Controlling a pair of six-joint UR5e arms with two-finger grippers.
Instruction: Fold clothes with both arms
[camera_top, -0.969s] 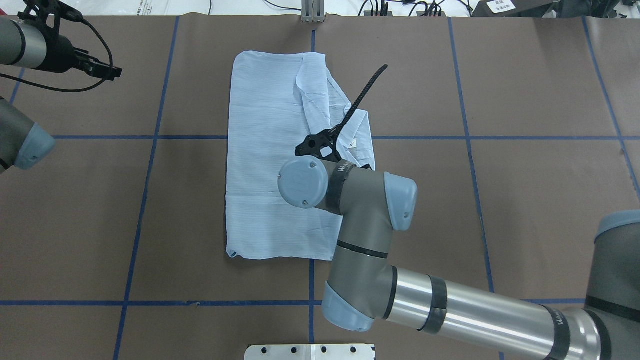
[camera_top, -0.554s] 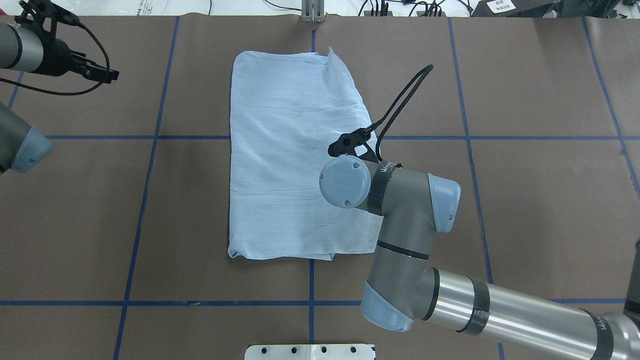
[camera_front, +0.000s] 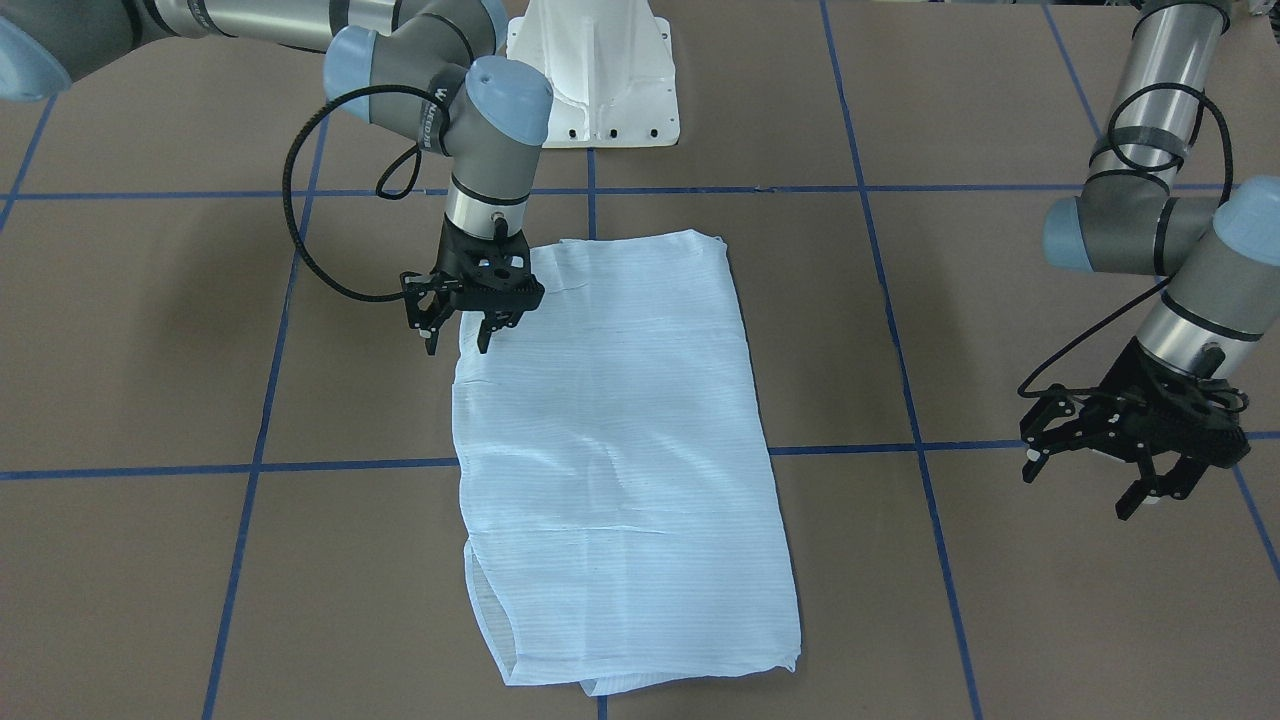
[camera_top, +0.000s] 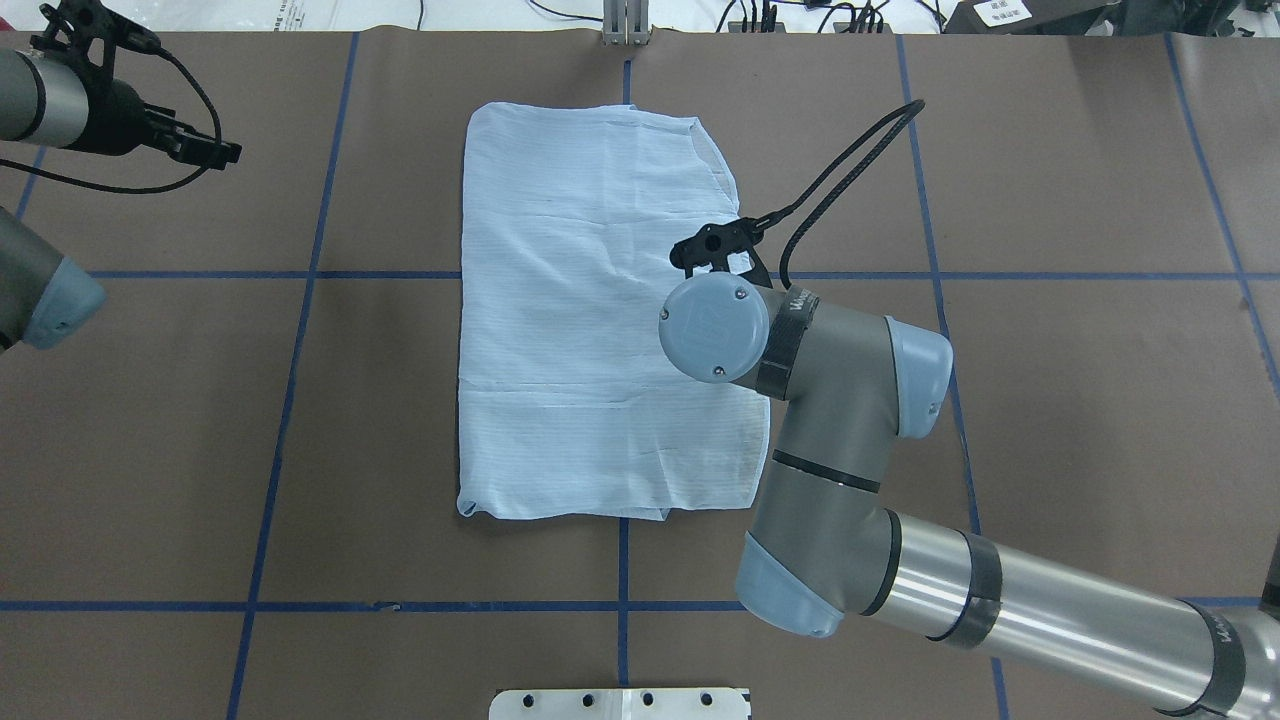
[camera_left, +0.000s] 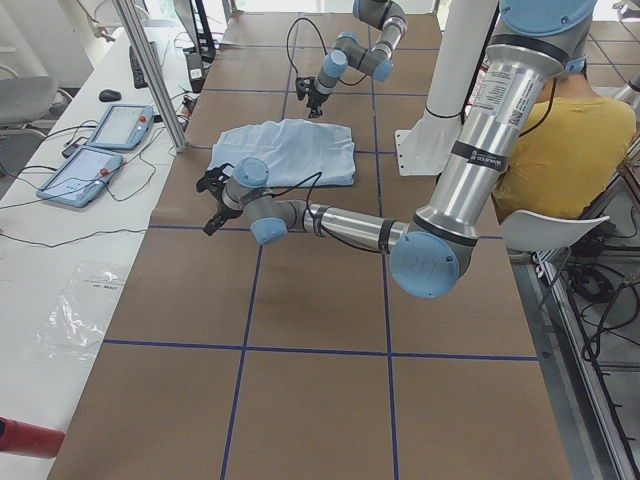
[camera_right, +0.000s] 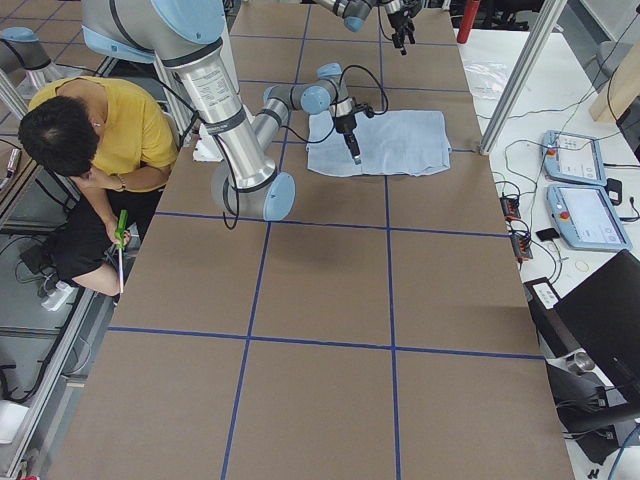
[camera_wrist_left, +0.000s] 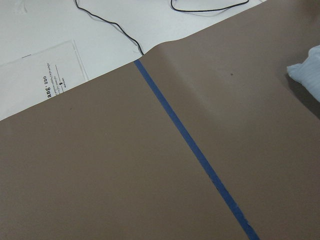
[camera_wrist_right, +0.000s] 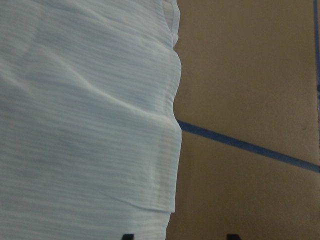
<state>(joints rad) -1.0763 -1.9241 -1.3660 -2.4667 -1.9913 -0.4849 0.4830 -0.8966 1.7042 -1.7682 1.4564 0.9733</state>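
Observation:
The pale-blue shirt (camera_top: 590, 310) lies flat on the brown table as a folded rectangle; it also shows in the front view (camera_front: 610, 450). My right gripper (camera_front: 457, 345) is open and empty, hovering just over the shirt's right edge. In the overhead view only its black bracket (camera_top: 715, 248) shows past the wrist. The right wrist view shows the shirt's edge (camera_wrist_right: 85, 115) and two spread fingertips (camera_wrist_right: 127, 236) at the bottom. My left gripper (camera_front: 1085, 490) is open and empty, well off to the shirt's left (camera_top: 205, 150). A corner of the shirt (camera_wrist_left: 307, 70) shows in the left wrist view.
The white mounting base (camera_front: 595, 70) stands at the robot's side of the table. Blue tape lines (camera_top: 300, 275) cross the table. Cables and a paper sheet (camera_wrist_left: 40, 75) lie past the far edge. A person in yellow (camera_right: 95, 130) sits beside the robot.
My right arm has swung right and then forward. The shirt's right flap, bunched up over the middle a second ago, lies spread flat, and the shirt is wider. The left arm has barely moved.

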